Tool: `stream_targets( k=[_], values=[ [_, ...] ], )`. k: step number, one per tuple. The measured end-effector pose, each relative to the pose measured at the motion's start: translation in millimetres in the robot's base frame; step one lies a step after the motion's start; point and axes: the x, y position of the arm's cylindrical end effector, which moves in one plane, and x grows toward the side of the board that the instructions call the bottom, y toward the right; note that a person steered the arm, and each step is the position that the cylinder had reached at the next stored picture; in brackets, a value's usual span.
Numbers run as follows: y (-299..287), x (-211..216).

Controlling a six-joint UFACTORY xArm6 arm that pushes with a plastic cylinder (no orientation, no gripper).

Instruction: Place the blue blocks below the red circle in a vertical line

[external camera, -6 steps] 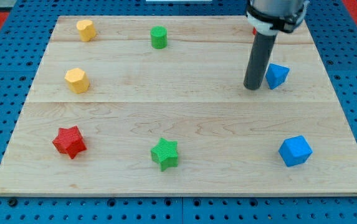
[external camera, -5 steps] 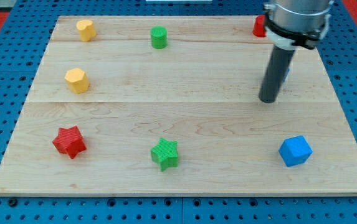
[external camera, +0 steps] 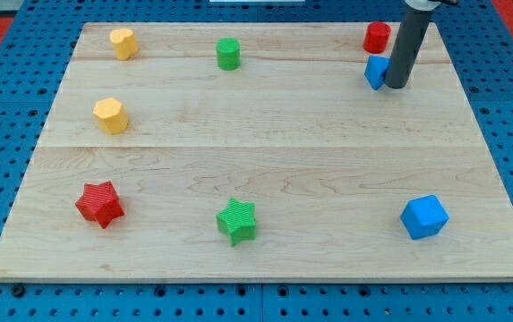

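Board: the wooden board (external camera: 265, 161) carries every block, and the landmark for all that follows is the red circle (external camera: 377, 37), parked near the top edge toward the view's right corner.
Progress: I'd call it about half done. One blue piece sits just below the red circle, the other is nowhere near the line.
Blue cube: the blue cube (external camera: 424, 216) lies far below the red circle and somewhat to the view's right of it, close to the bottom edge.
Small blue block: the small blue block (external camera: 377, 71) is tucked right under the red circle, partly hidden by the rod, shape hard to read.
My tip: my tip (external camera: 397, 87) rests on the board just below and to the view's right of the red circle, against or touching the small blue block's right side. It is a bare rod, so it grips nothing, only pushes.
Open room: the stretch from below the red circle down toward the cube looks free of blocks, a clean lane.
Edges: the red circle hugs the top edge, so little margin up there. The right edge is near too, so I'd judge that wide sweeps on that side are risky.
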Motion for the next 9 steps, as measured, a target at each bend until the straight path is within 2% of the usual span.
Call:
stream_targets(
  k=[1,2,4,6,7,8,9],
  values=[
    [25,50],
    [67,127],
    [60,221],
    [-12,239],
    [-31,240],
    [-18,271],
    [-52,274]
  ],
)
